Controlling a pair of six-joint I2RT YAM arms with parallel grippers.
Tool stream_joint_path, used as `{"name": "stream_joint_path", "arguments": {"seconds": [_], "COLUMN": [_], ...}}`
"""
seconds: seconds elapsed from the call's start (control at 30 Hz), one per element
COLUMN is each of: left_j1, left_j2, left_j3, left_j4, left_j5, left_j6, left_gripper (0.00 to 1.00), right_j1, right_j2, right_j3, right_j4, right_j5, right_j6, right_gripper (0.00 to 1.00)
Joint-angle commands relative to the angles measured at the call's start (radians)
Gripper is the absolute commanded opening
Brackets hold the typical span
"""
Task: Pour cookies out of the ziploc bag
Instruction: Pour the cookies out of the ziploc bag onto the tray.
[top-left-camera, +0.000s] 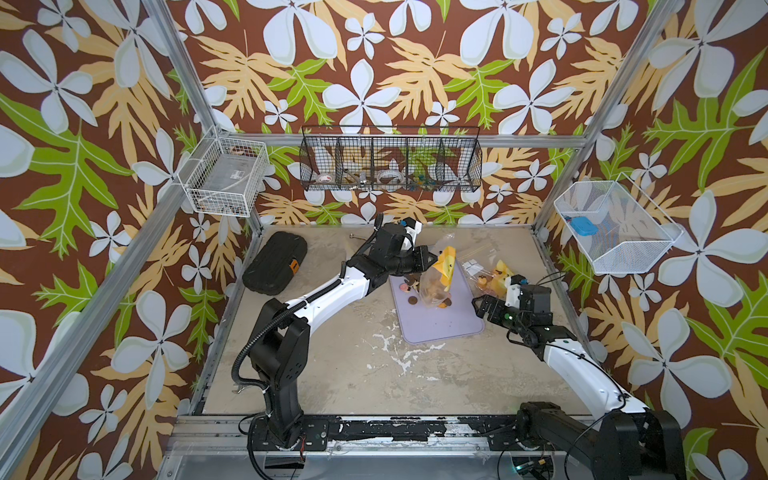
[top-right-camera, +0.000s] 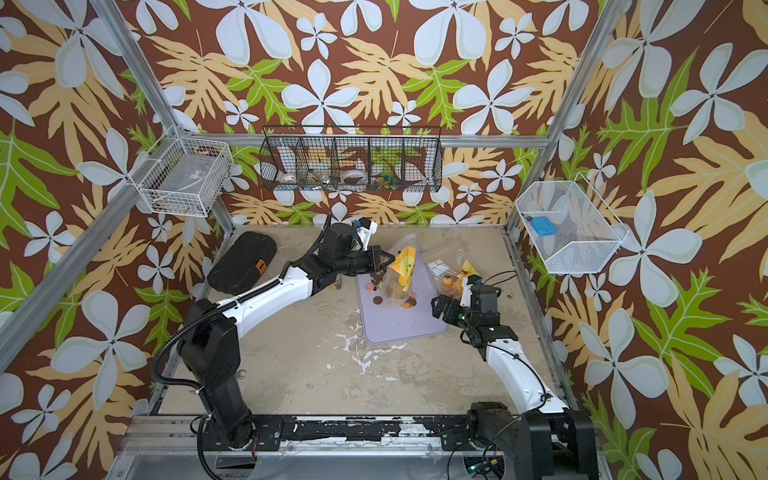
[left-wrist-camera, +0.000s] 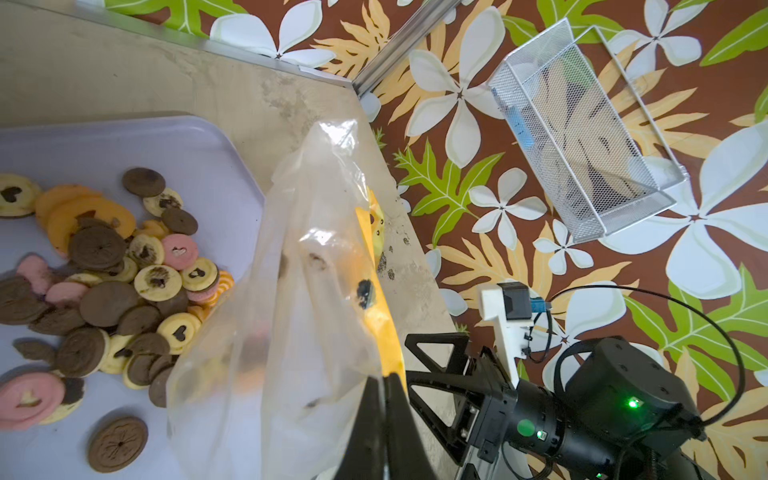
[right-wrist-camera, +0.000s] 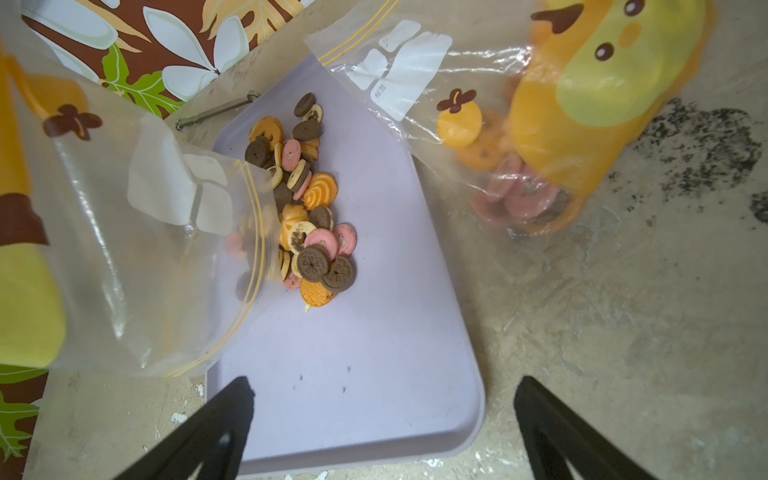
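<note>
left gripper (top-left-camera: 432, 261) tight on ziploc bag (top-left-camera: 432, 287) over tray (top-left-camera: 441, 329), near half bare; right gripper (right-wrist-camera: 384, 380) wide, empty

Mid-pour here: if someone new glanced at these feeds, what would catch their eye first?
Most likely the left gripper, shut on the upended ziploc bag above the lilac tray, with a colourful heap of cookies lying at the bag's mouth. Next, a second bag holding more of them, lying on the table beside the tray, near the open right gripper.
</note>
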Motion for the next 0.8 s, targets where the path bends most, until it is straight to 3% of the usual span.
{"name": "stream_joint_path", "arguments": {"seconds": [0.0,0.33,0.57,0.77], "left_j1": [0.000,-0.006,0.000,0.001], "left_j2": [-0.043,-0.191,-0.044,-0.010], "left_j3": [-0.053,-0.156,-0.072,-0.073], "left_j4": [0.117,0.253,-0.011,-0.016], "left_j5": [0.069,0.015,-0.083,-0.067], "left_j6": [-0.006,0.051,0.033,0.007], "left_gripper": [0.00,0.00,0.00,0.00], "right_j1": [0.000,0.001,0.001,0.000], "right_j2": [0.007,0.019,0.031,0.029], "right_j3": [-0.002,-0.014,-0.013,-0.015], "right_j4": [0.025,0.038,0.044,0.039], "right_j5": [-0.006,-0.002,-0.008,-0.003], "right_j6": [0.002,-0.001,0.001,-0.005], "right_gripper": [1.00,1.00,1.00,1.00]}}
